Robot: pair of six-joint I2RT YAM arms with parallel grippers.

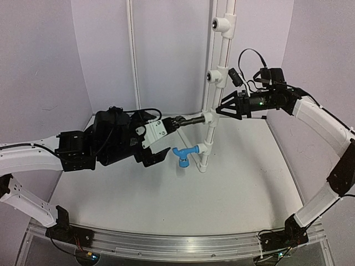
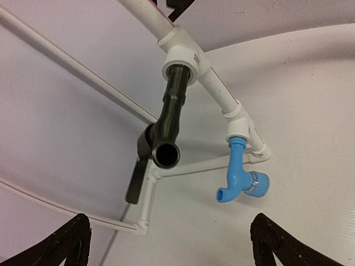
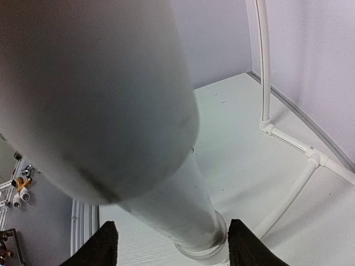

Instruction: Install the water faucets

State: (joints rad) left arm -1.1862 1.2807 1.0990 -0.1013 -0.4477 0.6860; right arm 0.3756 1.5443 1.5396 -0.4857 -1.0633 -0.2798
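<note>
The black faucet point(image 1: 188, 120) point(image 2: 166, 124) sticks sideways out of a tee on the upright white pipe point(image 1: 217, 52) point(image 3: 166, 183). The blue faucet point(image 1: 183, 154) point(image 2: 239, 174) hangs from the tee below it, spout up. My left gripper point(image 1: 168, 138) point(image 2: 172, 249) is open just in front of the black faucet, with nothing between its fingers. My right gripper point(image 1: 222, 108) point(image 3: 175, 244) is open at the pipe's far side. Its fingers straddle the pipe with a gap showing on each side.
Two higher tee fittings point(image 1: 221, 23) point(image 1: 213, 76) on the pipe have bare sockets. Thin white tubing point(image 2: 138, 210) point(image 3: 302, 183) runs along the floor and back wall. An aluminium rail point(image 1: 177, 246) lines the near edge. Lilac walls close in all round.
</note>
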